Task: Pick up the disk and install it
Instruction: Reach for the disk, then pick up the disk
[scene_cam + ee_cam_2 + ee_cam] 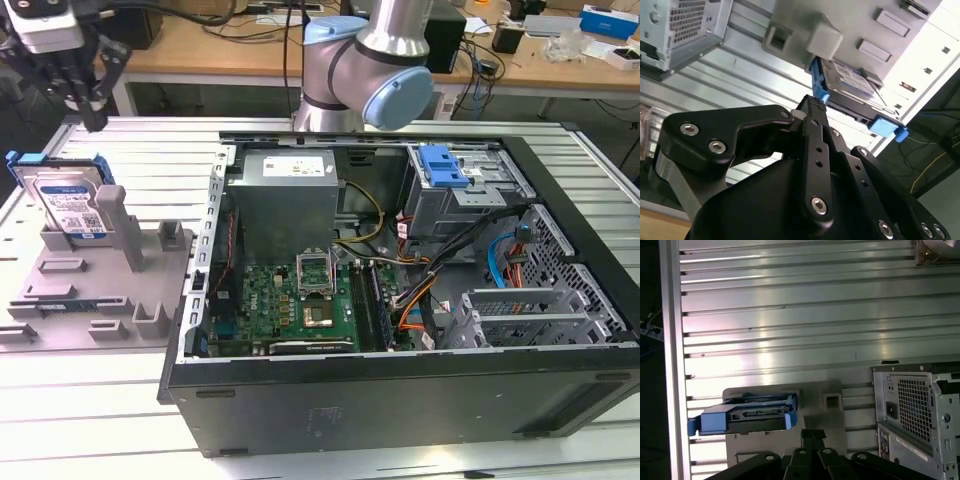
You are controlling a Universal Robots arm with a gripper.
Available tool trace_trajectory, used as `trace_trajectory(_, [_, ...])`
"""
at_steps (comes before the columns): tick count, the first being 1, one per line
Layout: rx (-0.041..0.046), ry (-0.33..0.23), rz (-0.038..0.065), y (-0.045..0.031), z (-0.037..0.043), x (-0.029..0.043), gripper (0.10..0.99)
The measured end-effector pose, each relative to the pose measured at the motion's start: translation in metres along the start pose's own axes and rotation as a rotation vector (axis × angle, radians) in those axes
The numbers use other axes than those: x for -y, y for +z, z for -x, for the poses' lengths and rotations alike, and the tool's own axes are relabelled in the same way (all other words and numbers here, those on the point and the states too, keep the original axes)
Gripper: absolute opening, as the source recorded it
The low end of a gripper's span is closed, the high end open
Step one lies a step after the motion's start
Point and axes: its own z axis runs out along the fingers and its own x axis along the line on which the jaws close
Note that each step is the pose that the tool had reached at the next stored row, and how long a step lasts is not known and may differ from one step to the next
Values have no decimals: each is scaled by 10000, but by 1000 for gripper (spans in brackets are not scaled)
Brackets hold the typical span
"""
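clearly the gripper [88,118] hangs above the disk [68,205], fingers pressed together, empty; the disk stands on edge in a grey stand [95,290]. a clean grasp likely needs them spread and centred over its top edge.

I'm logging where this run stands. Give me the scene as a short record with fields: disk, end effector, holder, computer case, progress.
disk: silver rectangular hard drive in a blue plastic carrier, standing on edge in a grey plastic holder
end effector: black, hangs above the disk, apart from it
holder: on the exterior view's left of the black metal computer case
computer case: open, green motherboard exposed
progress: disk not yet picked up
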Motion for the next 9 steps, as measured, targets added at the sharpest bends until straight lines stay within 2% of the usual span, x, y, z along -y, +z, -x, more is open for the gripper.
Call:
trace_trajectory(3, [-22,2,-2,4,-143,-14,106])
trace_trajectory(5, [-34,2,-4,6,-197,-19,106])
trace_trajectory(9, [-53,4,-5,6,-211,-21,106])
